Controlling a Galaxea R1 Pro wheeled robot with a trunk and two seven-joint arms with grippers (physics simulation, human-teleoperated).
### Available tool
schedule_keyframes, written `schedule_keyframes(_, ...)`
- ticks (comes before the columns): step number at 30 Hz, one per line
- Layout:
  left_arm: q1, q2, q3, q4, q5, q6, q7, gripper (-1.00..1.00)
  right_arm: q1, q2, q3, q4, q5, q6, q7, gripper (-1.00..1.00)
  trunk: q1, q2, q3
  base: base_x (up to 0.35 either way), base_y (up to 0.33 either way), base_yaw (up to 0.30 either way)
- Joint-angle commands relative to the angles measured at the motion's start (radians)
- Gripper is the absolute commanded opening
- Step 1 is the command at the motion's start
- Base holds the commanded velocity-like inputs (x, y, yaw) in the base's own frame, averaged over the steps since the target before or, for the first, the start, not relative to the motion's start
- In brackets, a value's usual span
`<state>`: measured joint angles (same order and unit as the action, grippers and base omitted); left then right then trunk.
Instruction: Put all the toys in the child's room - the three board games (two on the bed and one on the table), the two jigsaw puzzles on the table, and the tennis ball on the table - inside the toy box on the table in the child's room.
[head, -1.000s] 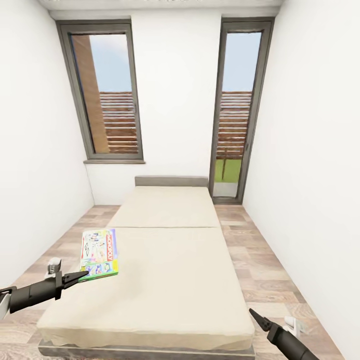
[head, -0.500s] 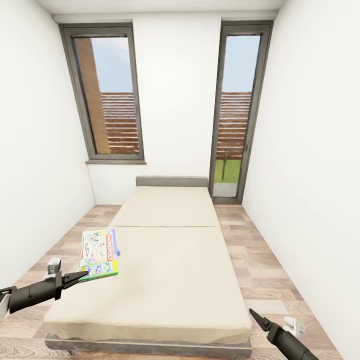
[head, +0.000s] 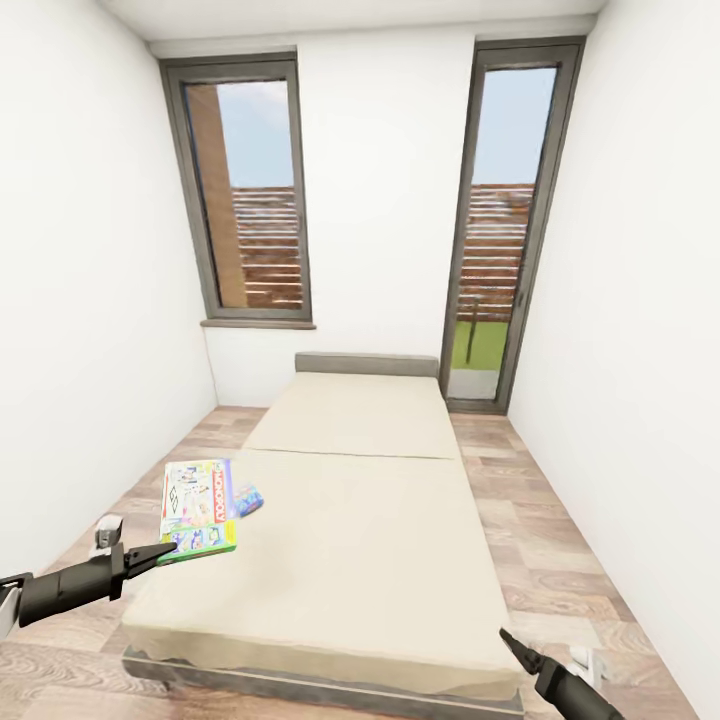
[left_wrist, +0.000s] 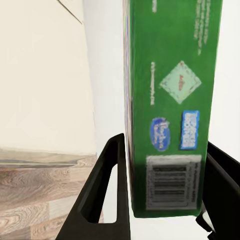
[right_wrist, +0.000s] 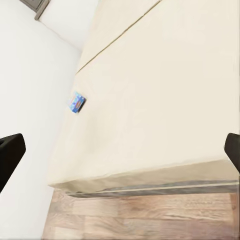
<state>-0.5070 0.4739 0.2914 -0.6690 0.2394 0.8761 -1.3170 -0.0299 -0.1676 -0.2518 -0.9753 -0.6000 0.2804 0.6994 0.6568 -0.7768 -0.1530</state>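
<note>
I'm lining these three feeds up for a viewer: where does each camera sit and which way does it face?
Head view: on the robot's head, looking down the bed toward the windows; both arms show, the left gripper holding the white-green board game.
Left wrist view: near the left gripper, looking along its fingers at that box's green edge.
Right wrist view: near the open right gripper, looking across the bed.
Head and right wrist views share the small blue board game.

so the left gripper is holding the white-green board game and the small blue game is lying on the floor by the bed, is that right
Not quite. The left gripper does hold the white-green game, but the small blue game lies on the bed, near its edge, not on the floor. The head view and right wrist view show it.
</note>
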Motion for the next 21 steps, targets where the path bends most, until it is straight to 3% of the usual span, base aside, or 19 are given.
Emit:
schedule_keyframes(1, -0.001, 0.000, 0.000, 0.000, 0.002, 0.009, -0.001, -1.00, -0.001, 0.000, -0.001, 0.007, -0.009, 0.010, 0.002, 1.00, -0.004, 0.006, 0.002, 0.000, 0.000, 0.045)
schedule_keyframes(21, -0.002, 0.000, 0.001, 0.000, 0.001, 0.008, 0.002, -1.00, -0.001, 0.000, -0.001, 0.020, -0.009, 0.010, -0.001, 1.00, -0.080, 0.146, 0.048, 0.000, 0.000, 0.004)
